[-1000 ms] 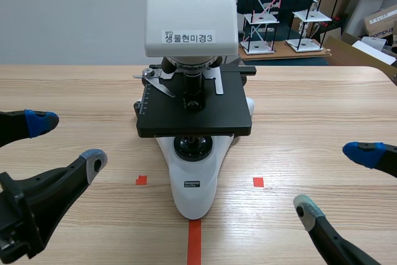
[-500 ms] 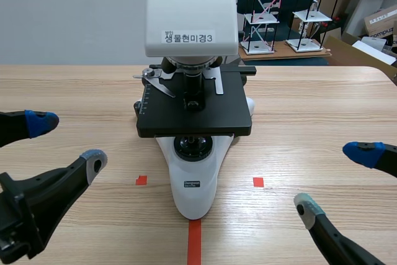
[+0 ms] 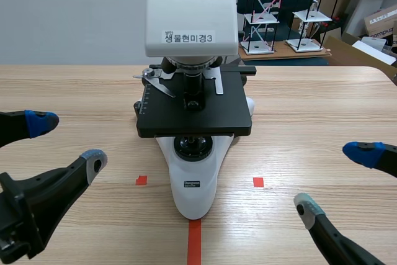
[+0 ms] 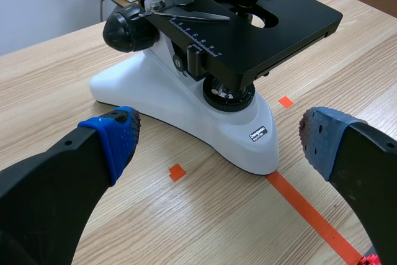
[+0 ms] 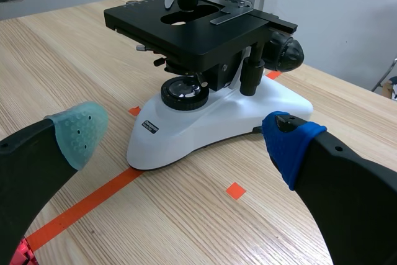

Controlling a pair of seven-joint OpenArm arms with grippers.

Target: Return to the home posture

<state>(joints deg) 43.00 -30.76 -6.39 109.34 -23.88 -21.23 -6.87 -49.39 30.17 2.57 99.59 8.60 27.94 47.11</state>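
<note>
**Desk:** What are we showing here?

**Field:** We start with our left end effector [image 3: 67, 142], low over the near tabletop [image 3: 322, 103]. Its fingers are spread wide and grip nothing. Our right end effector [image 3: 337, 180] sits opposite, equally spread and equally empty.

**Desk:** And between them?

**Field:** We see a white microscope [image 3: 193, 91] standing upright, its base at the head of the orange tape line [image 3: 194, 240]. The black stage [image 3: 195, 107] is well apart from both sets of pads [image 4: 118, 138], and neither arm touches the instrument.

**Desk:** How do we finish the return home well?

**Field:** We judge the posture reached, or very nearly. If any settling is left, we draw each arm back and outward, away from the base. We leave the fingers wide so nothing brushes the focus knobs [image 4: 127, 29]. We move slowly, level and evenly on both sides, then hold.
</note>
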